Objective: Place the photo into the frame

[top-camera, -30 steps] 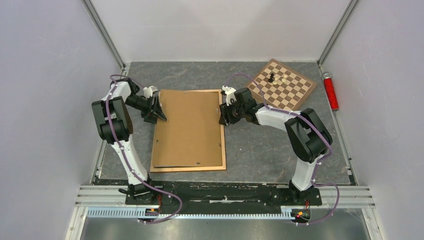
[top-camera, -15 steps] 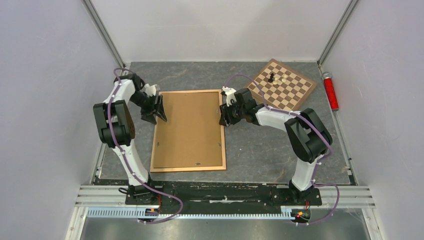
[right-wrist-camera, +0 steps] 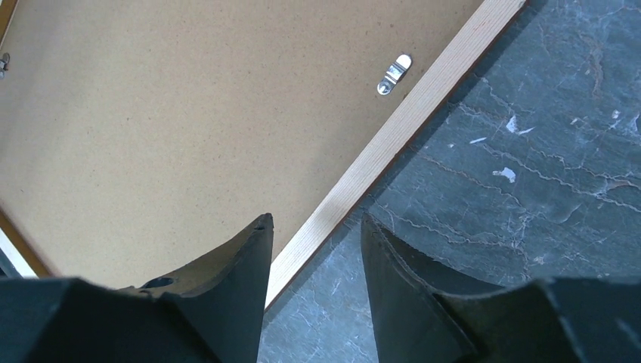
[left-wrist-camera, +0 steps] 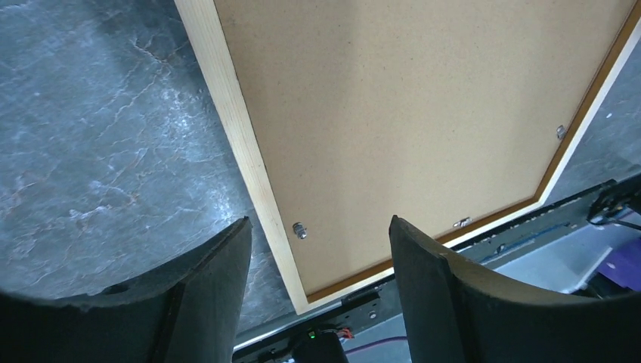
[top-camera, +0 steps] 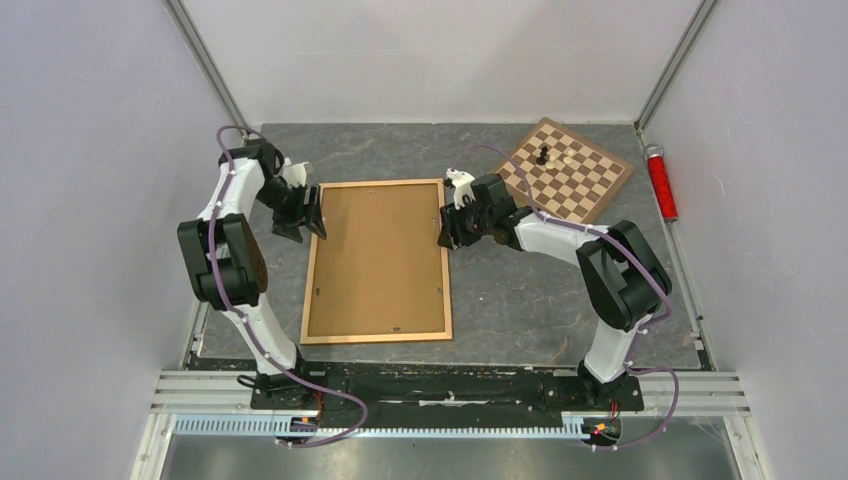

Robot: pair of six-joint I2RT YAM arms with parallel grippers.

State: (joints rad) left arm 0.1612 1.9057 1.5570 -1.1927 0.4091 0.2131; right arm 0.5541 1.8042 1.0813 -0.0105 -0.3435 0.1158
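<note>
The thin light-brown wooden frame (top-camera: 375, 337) lies face down mid-table with the plain brown backing board (top-camera: 378, 258) seated inside it. The mountain photo is out of sight, presumably beneath. The left gripper (top-camera: 308, 222) hangs spread wide over the left rail and the right gripper (right-wrist-camera: 314, 223) part-spread over the right, neither holding anything. If the small silver metal clips (right-wrist-camera: 394, 74) aren't turned home, I'd say lifting could spill board and print.

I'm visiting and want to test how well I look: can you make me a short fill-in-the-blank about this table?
The frame lies with its ___ side up.
The chessboard sits in the far ___ corner of the table.
The cylinder at the table's right edge is ___.
On the left gripper the jaws stand ___.
Missing: back; right; red; open.
</note>
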